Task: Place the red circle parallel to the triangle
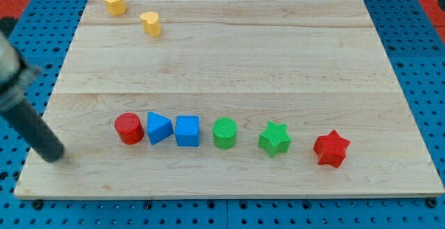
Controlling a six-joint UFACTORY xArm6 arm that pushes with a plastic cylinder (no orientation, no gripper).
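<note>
Bare and holding nothing, my tip [54, 154] is in motion left of the red circle [128, 128], which stands just left of the blue triangle [159, 127]; probably light, rigid and slippery, so push its round side squarely.

my tip [54, 156] ends a thick, matte black rod with a blurred grey upper part.

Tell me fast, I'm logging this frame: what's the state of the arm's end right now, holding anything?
My tip: a bare rod with no pincer, holding nothing, moving at the board's lower left, apart from and left of the red circle.
</note>
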